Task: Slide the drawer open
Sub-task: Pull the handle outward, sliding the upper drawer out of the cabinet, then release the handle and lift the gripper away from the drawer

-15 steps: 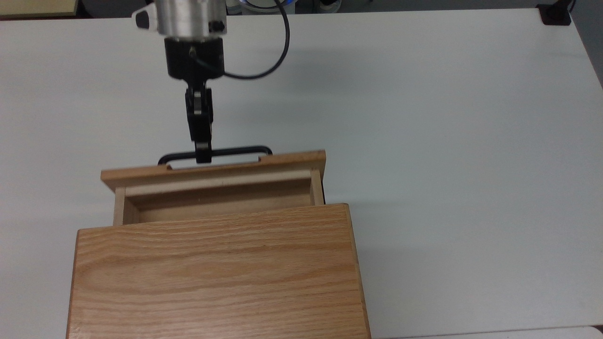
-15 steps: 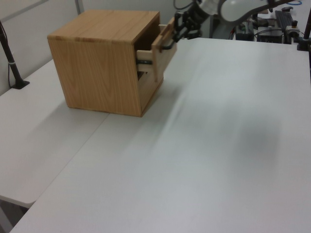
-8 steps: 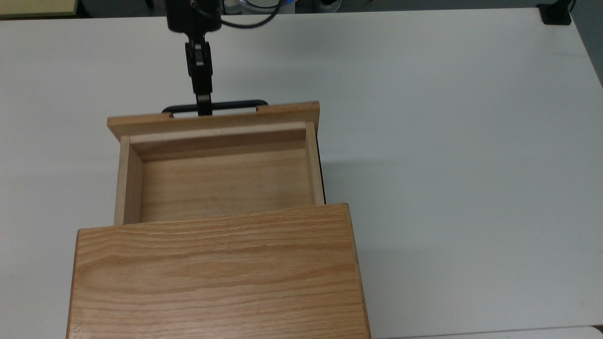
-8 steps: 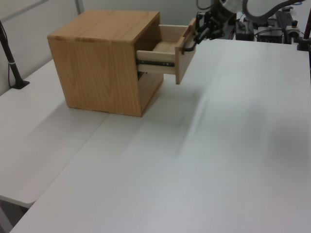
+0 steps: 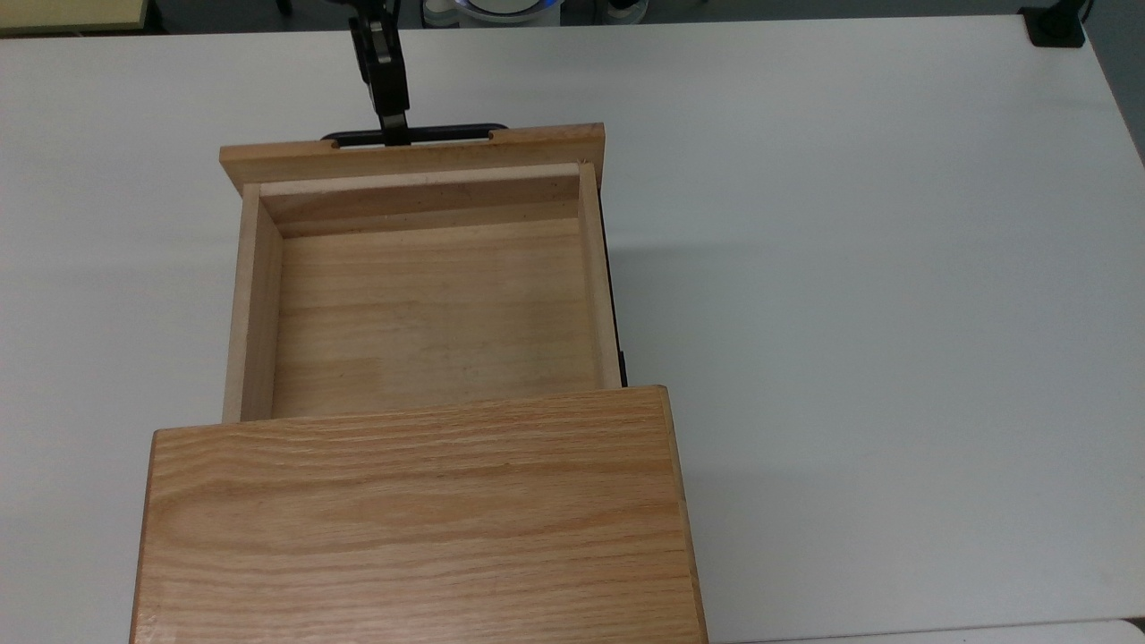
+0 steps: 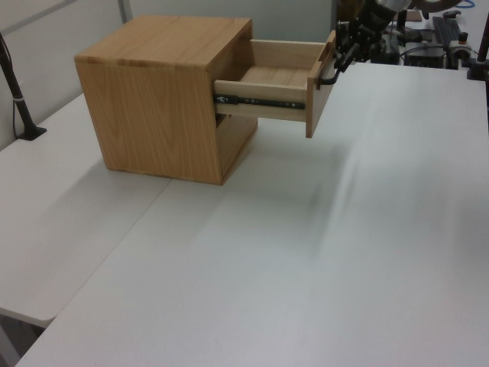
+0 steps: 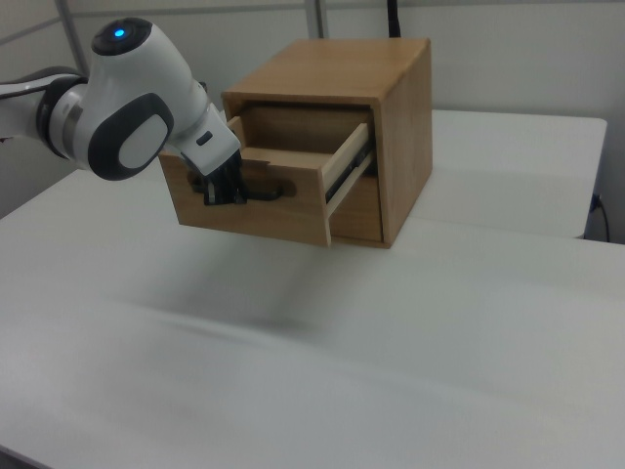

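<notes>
1. Top view: drawer (image 5: 429, 304) now reaches much farther out of the cabinet (image 5: 416, 519) than a second ago, its whole floor bare; my gripper (image 5: 391, 125) pinches the black handle (image 5: 413, 135).
2. Left view: drawer front hangs well clear of the cabinet (slide rail (image 6: 260, 100) exposed).
3. Right view: my jaws clamp the handle.

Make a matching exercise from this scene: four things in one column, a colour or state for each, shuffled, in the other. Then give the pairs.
Things:
1. drawer
2. handle
3. cabinet
4. table

Colour or state:
A. white, bare
B. thin black bar, with the gripper at it
C. pulled far out, nothing inside
D. oak-grained top, standing on the table

Pairs: 1-C, 2-B, 3-D, 4-A
</notes>
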`<state>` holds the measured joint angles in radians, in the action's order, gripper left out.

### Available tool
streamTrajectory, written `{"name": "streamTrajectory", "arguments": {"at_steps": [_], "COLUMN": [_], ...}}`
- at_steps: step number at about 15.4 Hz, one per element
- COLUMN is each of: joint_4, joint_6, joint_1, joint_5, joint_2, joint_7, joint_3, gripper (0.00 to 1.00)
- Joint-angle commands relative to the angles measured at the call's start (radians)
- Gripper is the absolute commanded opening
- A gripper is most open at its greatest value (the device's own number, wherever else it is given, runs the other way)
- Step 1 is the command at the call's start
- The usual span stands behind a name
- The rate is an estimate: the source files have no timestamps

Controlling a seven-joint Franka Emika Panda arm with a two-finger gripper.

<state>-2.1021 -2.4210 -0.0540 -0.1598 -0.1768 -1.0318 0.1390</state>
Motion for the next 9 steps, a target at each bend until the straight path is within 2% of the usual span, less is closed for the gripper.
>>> {"name": "streamTrajectory", "arguments": {"at_steps": [1,2,3,5,7,8,9], "joint_4": [-0.026,-0.019,-0.009,0.031,0.109,0.182,0.233], "joint_6": [0.074,0.095,0.123,0.251,0.438,0.571,0.65], "joint_1": [-0.007,-0.006,-0.006,-0.003,0.012,0.017,0.025], "joint_5": [-0.035,-0.033,-0.032,-0.03,-0.027,-0.018,-0.009], "joint_2": [-0.058,-0.058,-0.058,-0.059,-0.049,-0.037,-0.021], "joint_7": [0.107,0.114,0.149,0.32,0.543,0.72,0.837], "joint_3": [-0.013,-0.013,-0.013,-0.012,-0.013,-0.013,-0.012], "gripper": [0.75,1.0,1.0,1.0,1.0,1.0,1.0]}}
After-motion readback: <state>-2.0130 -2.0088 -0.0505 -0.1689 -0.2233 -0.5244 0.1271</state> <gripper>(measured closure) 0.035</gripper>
